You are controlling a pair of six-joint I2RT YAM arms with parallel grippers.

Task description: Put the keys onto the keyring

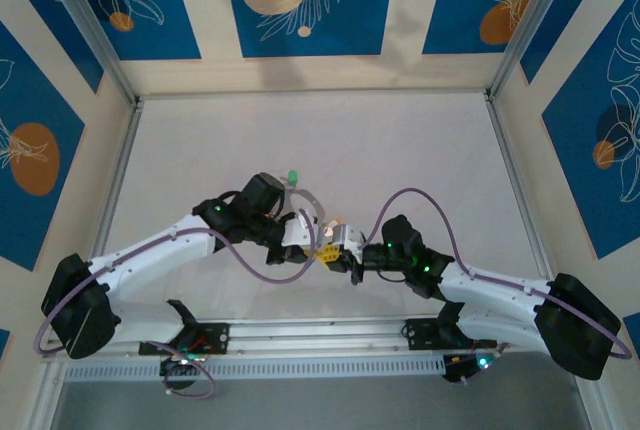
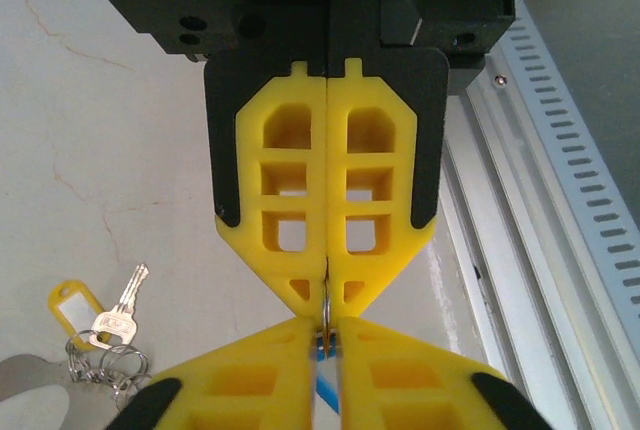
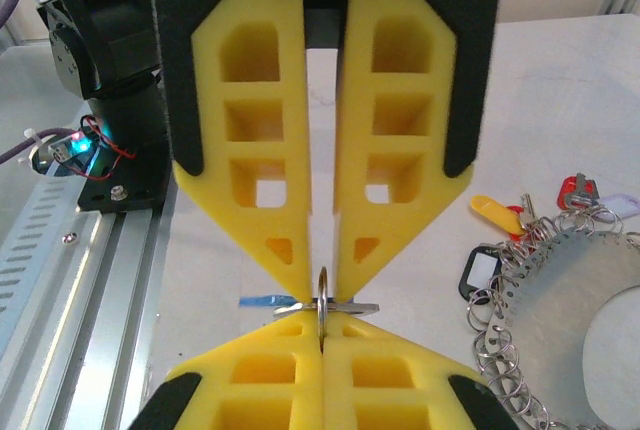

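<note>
A small ring [image 3: 322, 302] is pinched in the right gripper [image 3: 322, 324], a blue-tagged key [image 3: 290, 306] in the left gripper [image 3: 322, 286] (tips touching), likely to be joined.

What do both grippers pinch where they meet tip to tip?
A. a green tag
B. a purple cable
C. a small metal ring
C: a small metal ring stands edge-on, its top between the tips of the left gripper and its bottom in the shut fingers of the right gripper.
</note>
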